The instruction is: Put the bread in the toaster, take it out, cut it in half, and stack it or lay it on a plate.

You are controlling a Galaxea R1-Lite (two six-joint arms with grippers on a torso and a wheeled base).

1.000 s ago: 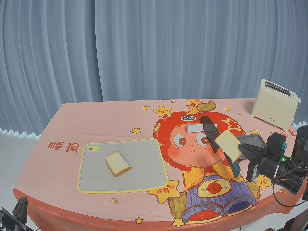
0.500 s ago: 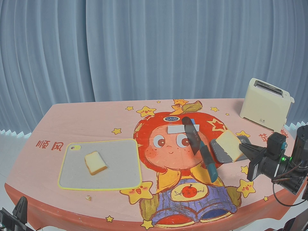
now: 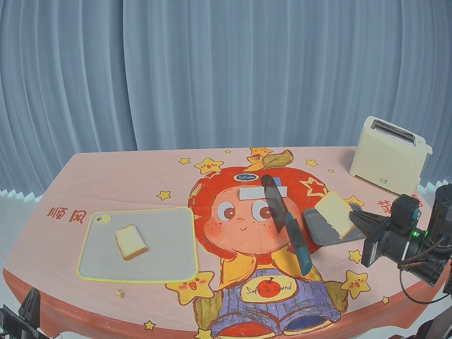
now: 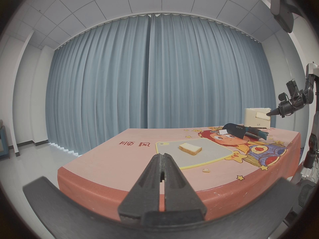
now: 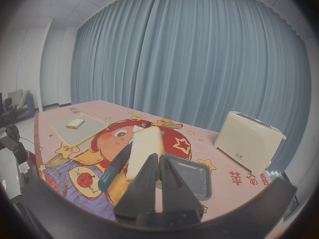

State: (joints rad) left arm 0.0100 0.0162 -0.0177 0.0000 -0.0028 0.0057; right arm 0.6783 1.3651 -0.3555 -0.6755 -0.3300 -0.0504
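My right gripper [image 3: 354, 218] is shut on a slice of bread [image 3: 335, 214], holding it on edge above the dark grey tray [image 3: 320, 230] at the table's right. From the right wrist, the slice [image 5: 146, 149] stands upright in front of the closed fingers [image 5: 148, 170]. The cream toaster [image 3: 390, 155] stands beyond it at the far right corner, its slots facing up. A second piece of bread [image 3: 130, 242] lies on the grey cutting board [image 3: 165, 248] at the left. My left gripper [image 4: 162, 158] is shut on nothing, low and off the table's front left edge.
A knife [image 3: 282, 213] with a black blade and teal handle [image 3: 301, 255] lies left of the tray. A white card [image 3: 254, 193] lies behind the blade. A crumb [image 3: 120, 294] sits in front of the board. The pink cloth's edge runs close below.
The whole head view has shifted left, so the camera has moved right. The right gripper with its slice now hangs over the tray instead of over the knife handle.
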